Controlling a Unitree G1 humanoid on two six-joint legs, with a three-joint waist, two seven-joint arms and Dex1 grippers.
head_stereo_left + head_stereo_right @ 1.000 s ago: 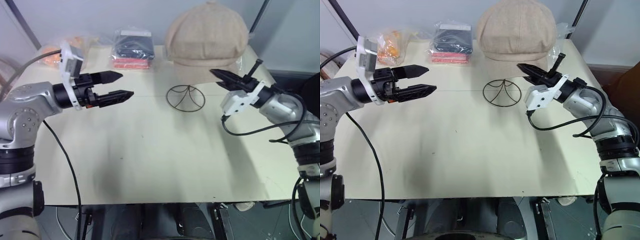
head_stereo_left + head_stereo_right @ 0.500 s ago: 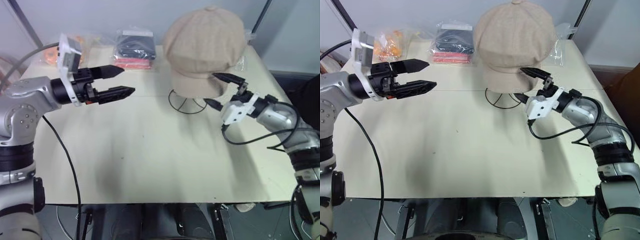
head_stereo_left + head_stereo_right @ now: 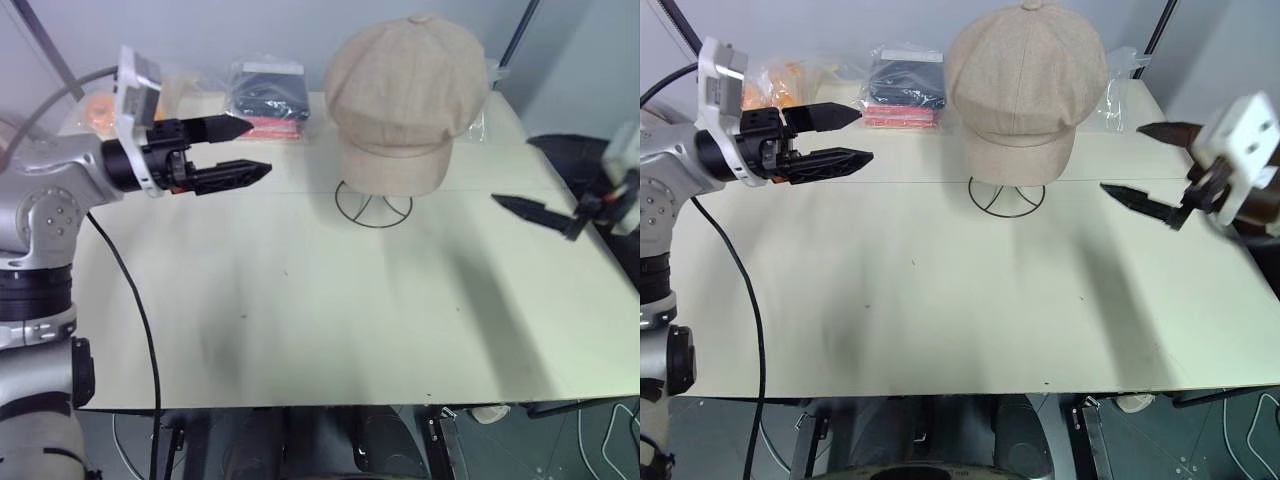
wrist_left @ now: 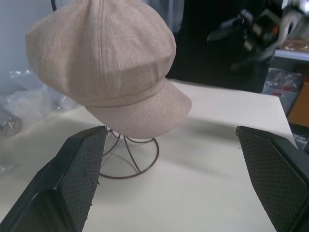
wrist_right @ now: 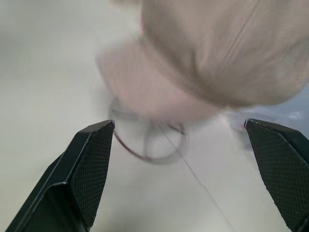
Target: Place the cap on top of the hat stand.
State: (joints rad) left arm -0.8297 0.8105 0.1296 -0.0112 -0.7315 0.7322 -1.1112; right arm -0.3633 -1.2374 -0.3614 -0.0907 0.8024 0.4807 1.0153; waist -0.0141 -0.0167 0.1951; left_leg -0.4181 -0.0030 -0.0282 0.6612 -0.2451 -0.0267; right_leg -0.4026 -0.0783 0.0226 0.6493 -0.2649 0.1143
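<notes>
The right gripper is being held wide open and empty, apart from the cap, which is sitting on the stand; the left gripper is likewise being held open, empty.

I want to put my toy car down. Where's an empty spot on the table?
The near half of the table is bare, from the hat stand to the front edge. The back is crowded: cap on the stand, plastic bags beside it.

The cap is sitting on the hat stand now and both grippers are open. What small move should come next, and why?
Probably draw both arms back a little. The cap covers the hat stand, brim forward, and the left gripper and right gripper are open, apart from it.
</notes>
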